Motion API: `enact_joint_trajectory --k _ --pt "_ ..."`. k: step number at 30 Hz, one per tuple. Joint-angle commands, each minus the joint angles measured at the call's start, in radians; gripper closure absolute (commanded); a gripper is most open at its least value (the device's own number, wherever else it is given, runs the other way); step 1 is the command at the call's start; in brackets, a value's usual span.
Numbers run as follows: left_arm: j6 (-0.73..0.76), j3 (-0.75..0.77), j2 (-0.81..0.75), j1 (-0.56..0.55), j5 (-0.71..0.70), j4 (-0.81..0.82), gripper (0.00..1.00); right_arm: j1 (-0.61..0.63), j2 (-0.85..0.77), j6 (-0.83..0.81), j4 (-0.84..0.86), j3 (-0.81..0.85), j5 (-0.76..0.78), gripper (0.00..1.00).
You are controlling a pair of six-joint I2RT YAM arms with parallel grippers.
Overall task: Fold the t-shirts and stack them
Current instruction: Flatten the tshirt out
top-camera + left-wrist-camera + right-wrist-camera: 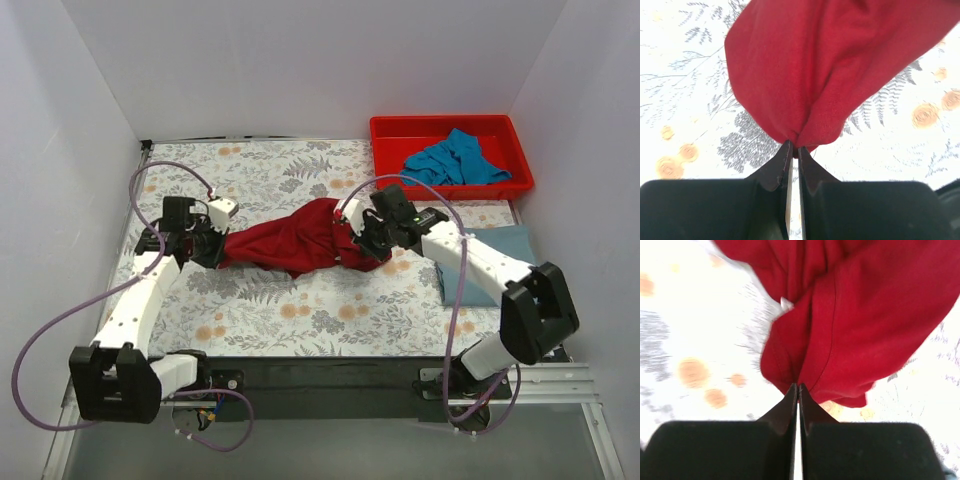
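The dark red t-shirt (300,240) hangs bunched between both arms over the middle of the flowered table. My left gripper (222,246) is shut on its left end; in the left wrist view the cloth (830,70) gathers into the pinched fingertips of the gripper (795,146). My right gripper (358,236) is shut on the right end, where the red fabric (860,330) runs into the gripper (798,386). A grey-blue t-shirt (492,262) lies folded at the right under my right arm. A teal-blue t-shirt (458,160) lies crumpled in the red bin (390,150).
The red plastic bin stands at the back right corner. White walls close in the table (260,310) on the left, back and right. A purple cable loops off each arm.
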Motion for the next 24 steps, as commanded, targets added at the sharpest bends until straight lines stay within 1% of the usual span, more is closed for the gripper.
enact_joint_trajectory --k 1,2,3,5,7,8,9,11,12,14,15,16,18,19,21,22,23,24 --pt "0.067 0.048 -0.103 0.025 0.081 -0.15 1.0 0.008 -0.119 -0.034 -0.156 0.085 -0.276 0.99" --pt "0.073 0.056 -0.169 0.033 0.075 -0.162 1.0 0.008 -0.143 -0.042 -0.175 0.085 -0.308 0.99" --pt "0.075 0.062 -0.198 0.034 0.067 -0.175 1.0 0.008 -0.192 -0.048 -0.211 0.09 -0.328 0.99" --pt "0.069 0.085 -0.267 0.043 0.026 -0.172 1.0 0.006 -0.234 -0.048 -0.238 0.124 -0.332 0.99" --pt "0.044 0.103 -0.271 0.047 0.001 -0.15 1.0 -0.029 -0.268 -0.036 -0.247 0.157 -0.316 0.99" --pt "0.032 0.122 -0.265 0.045 -0.032 -0.111 1.0 -0.052 -0.26 -0.033 -0.247 0.168 -0.318 0.99" --pt "0.02 0.131 -0.227 0.045 -0.051 -0.091 1.0 -0.111 -0.247 -0.033 -0.245 0.182 -0.321 0.99" --pt "-0.017 0.153 -0.178 0.047 -0.098 -0.029 1.0 -0.185 -0.19 -0.039 -0.233 0.22 -0.341 0.99" --pt "-0.022 0.172 -0.13 0.048 -0.135 0.044 1.0 -0.254 -0.161 -0.039 -0.218 0.234 -0.346 0.99" --pt "-0.048 0.203 -0.066 0.05 -0.17 0.104 1.0 -0.307 -0.099 -0.033 -0.212 0.268 -0.335 0.99" --pt "-0.054 0.225 -0.032 0.05 -0.186 0.156 1.0 -0.339 -0.041 -0.033 -0.193 0.291 -0.335 0.99" --pt "-0.059 0.263 0.052 0.051 -0.213 0.173 1.0 -0.344 -0.015 -0.028 -0.181 0.3 -0.309 0.99" --pt "-0.077 0.298 0.14 0.053 -0.236 0.224 1.0 -0.345 0.052 -0.03 -0.137 0.306 -0.284 0.99" --pt "-0.079 0.318 0.213 0.053 -0.264 0.241 1.0 -0.345 0.073 -0.03 -0.126 0.309 -0.267 0.99" --pt "-0.094 0.343 0.298 0.06 -0.284 0.268 1.0 -0.345 0.123 -0.012 -0.097 0.315 -0.226 0.99" --pt "-0.102 0.358 0.332 0.066 -0.299 0.272 1.0 -0.345 0.14 -0.004 -0.094 0.318 -0.167 0.99" --pt "-0.114 0.389 0.402 0.071 -0.286 0.265 1.0 -0.345 0.169 0.007 -0.095 0.323 -0.131 0.99" --pt "-0.132 0.409 0.427 0.106 -0.27 0.262 1.0 -0.35 0.174 0.007 -0.094 0.322 -0.103 0.99"
